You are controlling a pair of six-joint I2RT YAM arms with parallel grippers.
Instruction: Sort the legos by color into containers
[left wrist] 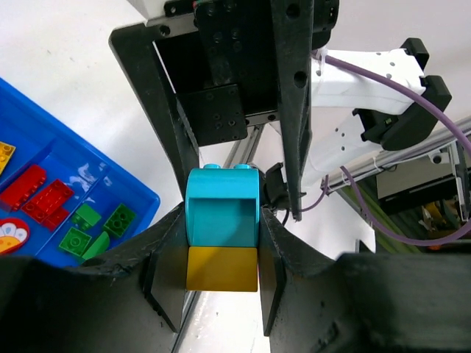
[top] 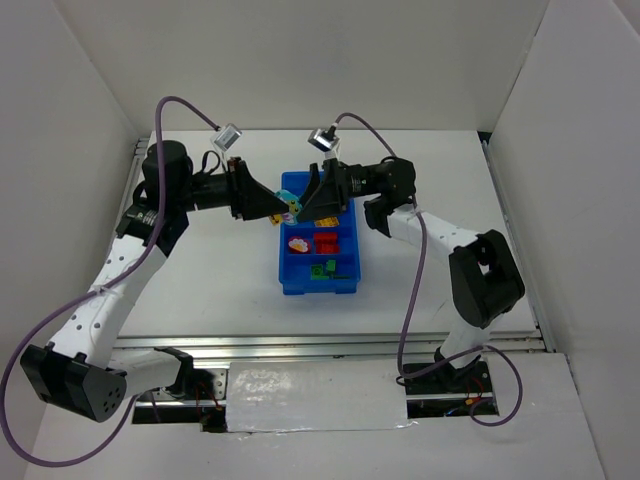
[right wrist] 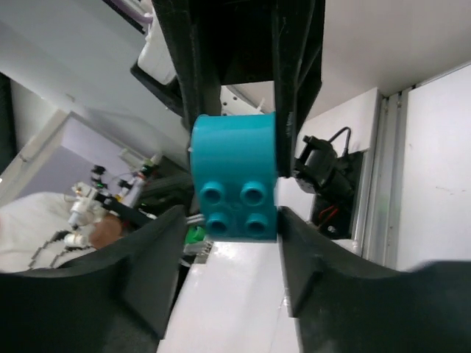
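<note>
My left gripper [top: 283, 207] [left wrist: 222, 243] is shut on a yellow brick [left wrist: 221, 268] with a teal brick [left wrist: 221, 206] stacked on it, held above the far end of the blue tray [top: 288, 270]. My right gripper [top: 308, 207] [right wrist: 232, 220] faces it. Its jaws stand on either side of the teal brick [right wrist: 235, 169]: one finger touches it and a narrow gap shows at the other. The tray's compartments hold red bricks [top: 326, 241], green bricks [top: 322, 268] and yellow bricks [top: 325, 220].
A round white and red piece [top: 297, 243] lies in one compartment. White walls enclose the table on the left, back and right. A metal rail [top: 330, 345] runs along the near edge in front of the arm bases.
</note>
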